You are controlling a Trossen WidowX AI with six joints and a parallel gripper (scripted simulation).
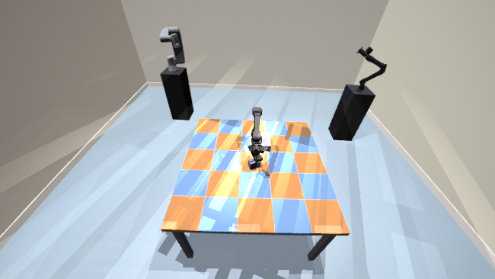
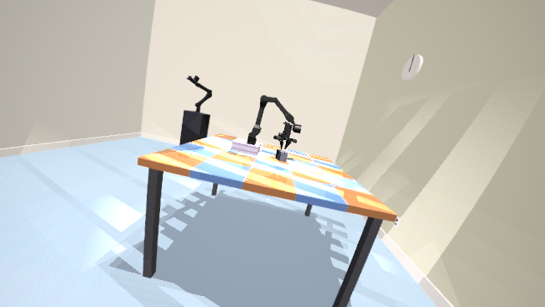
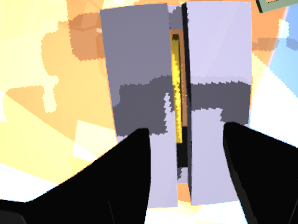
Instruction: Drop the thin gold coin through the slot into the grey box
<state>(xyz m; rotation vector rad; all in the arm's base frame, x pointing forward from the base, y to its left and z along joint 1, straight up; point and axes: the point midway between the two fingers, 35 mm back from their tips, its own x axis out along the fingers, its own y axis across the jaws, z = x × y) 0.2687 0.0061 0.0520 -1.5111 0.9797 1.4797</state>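
Observation:
The grey box [image 3: 136, 63] [image 1: 253, 165] [image 2: 282, 156] stands on the checkered table [image 1: 289, 213] [image 2: 268, 184], right below my gripper. In the wrist view its narrow dark slot [image 3: 184, 30] runs down the middle of the lid. The gold coin [image 3: 176, 83] sits edge-on in the slot, only a thin yellow strip showing, clear of both fingers. My gripper [image 3: 186, 129] [image 1: 255, 157] [image 2: 284, 147] hangs just above the lid with its fingers apart and nothing between them. The dark-green holder [image 1: 266, 173] lies empty on the table beside the box.
A pale flat block [image 2: 246, 147] lies at the arm's base. Two other arms stand on black pedestals [image 1: 177, 93] [image 1: 350, 112] on the floor beyond the table. A round disc [image 2: 412, 67] hangs on the wall.

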